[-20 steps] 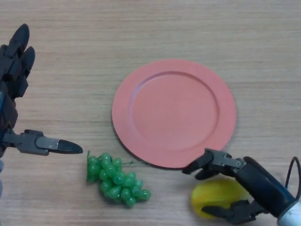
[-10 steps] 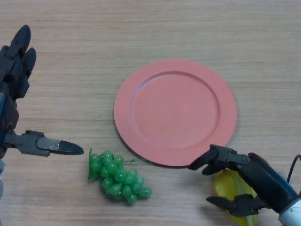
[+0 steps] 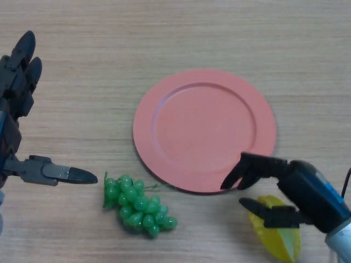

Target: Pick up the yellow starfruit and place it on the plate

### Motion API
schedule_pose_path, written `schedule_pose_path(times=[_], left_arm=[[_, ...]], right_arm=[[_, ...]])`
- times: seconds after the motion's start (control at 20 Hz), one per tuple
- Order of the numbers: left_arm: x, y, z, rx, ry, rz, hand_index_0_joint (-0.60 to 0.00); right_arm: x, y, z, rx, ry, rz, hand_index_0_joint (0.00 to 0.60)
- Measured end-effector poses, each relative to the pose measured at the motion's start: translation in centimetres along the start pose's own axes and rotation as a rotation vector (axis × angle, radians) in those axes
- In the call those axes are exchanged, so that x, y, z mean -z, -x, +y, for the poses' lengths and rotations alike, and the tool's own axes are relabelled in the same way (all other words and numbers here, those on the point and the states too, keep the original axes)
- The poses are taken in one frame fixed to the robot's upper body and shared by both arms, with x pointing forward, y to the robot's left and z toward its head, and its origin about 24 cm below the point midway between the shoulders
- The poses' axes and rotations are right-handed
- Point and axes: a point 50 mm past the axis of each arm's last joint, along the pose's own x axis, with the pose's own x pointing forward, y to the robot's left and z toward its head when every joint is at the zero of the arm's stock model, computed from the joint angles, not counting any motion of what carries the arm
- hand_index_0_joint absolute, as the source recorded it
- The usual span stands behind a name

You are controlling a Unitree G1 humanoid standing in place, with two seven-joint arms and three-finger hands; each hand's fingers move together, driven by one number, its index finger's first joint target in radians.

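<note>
Right hand [image 3: 299, 192] is empty above the yellow starfruit [image 3: 277, 238] near the bottom right, just beside the empty red plate [image 3: 204, 130] (left hand [image 3: 16, 98] idles open). Grasping and placing are left.

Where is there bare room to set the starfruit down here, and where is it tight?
The plate is bare across its middle. Open tabletop lies beyond it, and between it and the left hand. It is crowded near its front rim, with the grapes, the right hand and the starfruit.
</note>
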Motion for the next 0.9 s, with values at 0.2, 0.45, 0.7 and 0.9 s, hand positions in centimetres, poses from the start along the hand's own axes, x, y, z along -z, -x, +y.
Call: schedule_pose_path(times=[0.2,0.45,0.7,0.9], left_arm=[[-0.7,0.0,-0.1,0.004,-0.005,-0.024,0.000],[-1.2,-0.1,-0.3,0.021,0.004,-0.010,0.000],[-0.7,0.2,-1.4,0.059,0.035,0.007,0.000],[-0.9,0.2,-1.5,0.067,0.041,0.020,0.000]], right_arm=[[-0.4,0.2,-0.2,-0.044,-0.051,0.065,0.450],[-2.2,-0.6,-1.8,0.006,-0.038,0.070,0.000],[-3.2,-1.4,-3.0,0.072,0.019,0.061,0.000],[-3.0,-1.4,-3.0,0.078,0.033,0.101,0.000]])
